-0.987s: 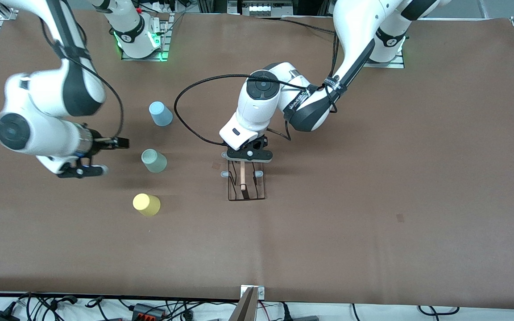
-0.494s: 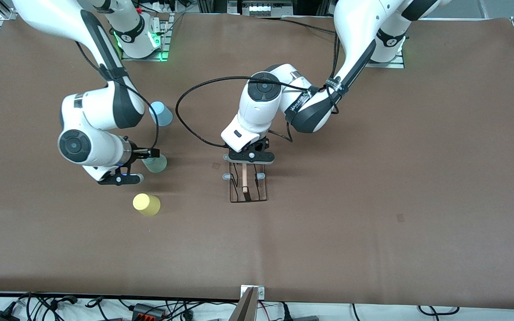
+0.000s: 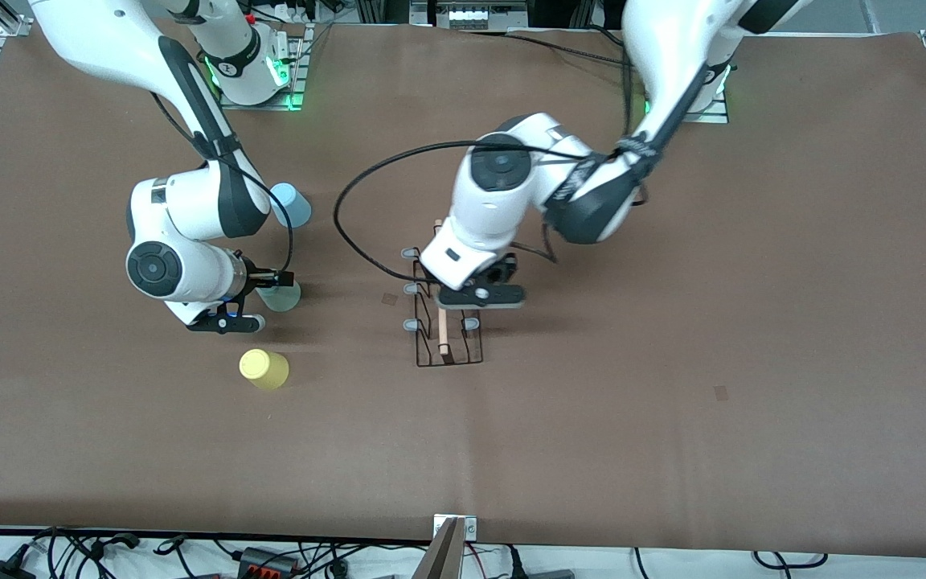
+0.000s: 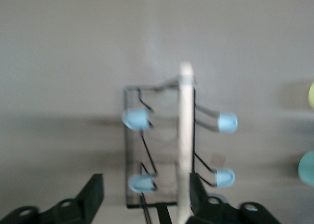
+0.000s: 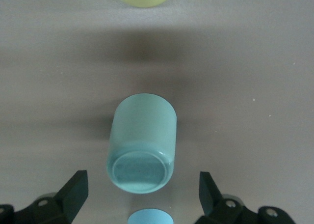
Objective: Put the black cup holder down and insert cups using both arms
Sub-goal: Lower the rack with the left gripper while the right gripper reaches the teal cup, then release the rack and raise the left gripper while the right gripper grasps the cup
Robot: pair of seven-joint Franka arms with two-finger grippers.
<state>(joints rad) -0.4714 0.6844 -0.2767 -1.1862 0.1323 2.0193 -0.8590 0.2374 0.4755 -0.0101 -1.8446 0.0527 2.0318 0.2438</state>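
Observation:
The black cup holder (image 3: 448, 342) stands mid-table, its wooden handle (image 4: 185, 135) level along the top and several pale blue peg tips showing. My left gripper (image 3: 479, 297) hovers over its part nearest the left arm, open; the handle runs just inside one finger (image 4: 196, 192), with no grip on it. The arm hides part of the rack. The mint green cup (image 5: 142, 150) stands below and between the open fingers of my right gripper (image 3: 226, 323), which does not touch it. The light blue cup (image 3: 290, 205) is farther from the camera, partly behind the right arm. The yellow cup (image 3: 264, 370) is nearer.
The three cups stand in a row toward the right arm's end of the brown table (image 3: 672, 362). A black cable (image 3: 350, 233) loops from the left arm above the table beside the rack. A small dark mark (image 3: 389, 299) lies beside the rack.
My left gripper opened, let go of the rack's handle and drew toward the left arm's end. My right arm came down and stopped over the mint green cup.

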